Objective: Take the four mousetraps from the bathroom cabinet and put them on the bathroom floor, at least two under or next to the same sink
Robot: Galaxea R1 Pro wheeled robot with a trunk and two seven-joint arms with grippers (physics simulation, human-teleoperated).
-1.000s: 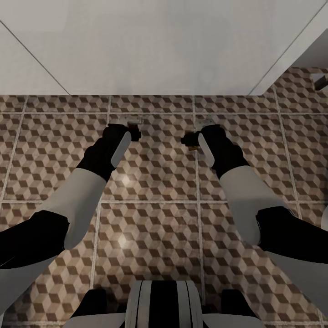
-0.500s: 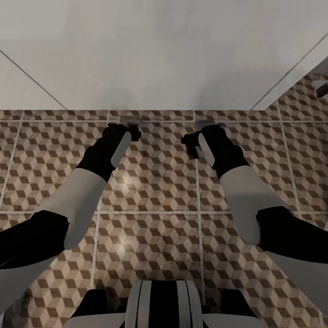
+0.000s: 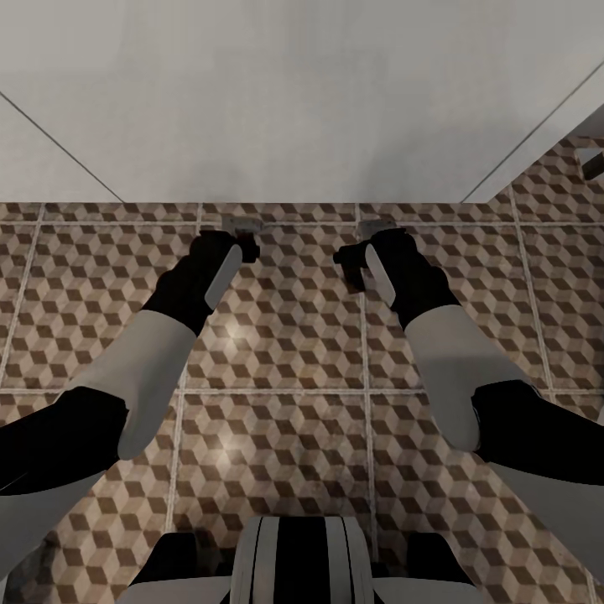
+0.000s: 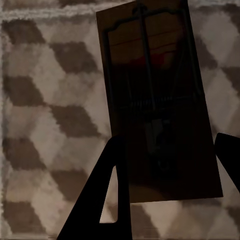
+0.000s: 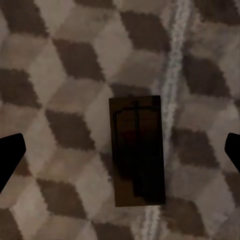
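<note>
Nothing has shifted since half a second ago; both arms hold the same pose over the bathroom floor (image 3: 285,335). Left gripper (image 4: 170,187): fingers (image 4: 107,195) spread on either side of a mousetrap (image 4: 155,100), whether touching it cannot be told. Right gripper (image 5: 120,160): fingers spread wide, well clear of a second mousetrap (image 5: 137,150) lying flat on the tiles beside a grout line (image 5: 172,80). White surface (image 3: 277,92) ahead.
</note>
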